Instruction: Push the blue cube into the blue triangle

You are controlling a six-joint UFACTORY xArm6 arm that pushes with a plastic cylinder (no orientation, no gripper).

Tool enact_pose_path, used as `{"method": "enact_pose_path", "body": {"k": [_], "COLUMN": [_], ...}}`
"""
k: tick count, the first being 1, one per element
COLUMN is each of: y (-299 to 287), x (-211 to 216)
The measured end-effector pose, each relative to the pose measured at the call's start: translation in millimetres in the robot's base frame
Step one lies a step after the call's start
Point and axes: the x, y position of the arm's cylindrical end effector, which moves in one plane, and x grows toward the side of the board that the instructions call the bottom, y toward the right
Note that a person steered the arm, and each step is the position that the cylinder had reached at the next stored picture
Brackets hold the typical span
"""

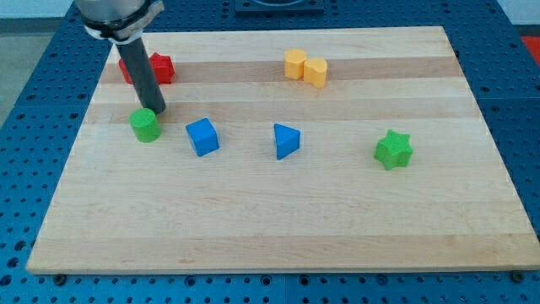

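The blue cube (202,136) lies on the wooden board left of centre. The blue triangle (285,140) lies to its right, about a block's width or two away, with a gap between them. My tip (158,111) is at the view's left, left of and slightly above the blue cube. It stands just behind the green cylinder (145,125), touching or nearly touching it. The dark rod rises from the tip toward the view's top left.
A red block (156,68) lies partly hidden behind the rod at the top left. Two yellow blocks (305,67) sit side by side at the top centre. A green star (393,149) lies at the right. The board's edge (278,269) runs along the bottom.
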Motion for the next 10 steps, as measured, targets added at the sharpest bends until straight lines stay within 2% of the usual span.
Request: {"method": "enact_pose_path", "body": {"k": [2, 3, 4, 5, 7, 8, 9, 10], "y": [0, 3, 11, 11, 11, 14, 15, 67], "x": [13, 65, 147, 155, 139, 86, 86, 84]}}
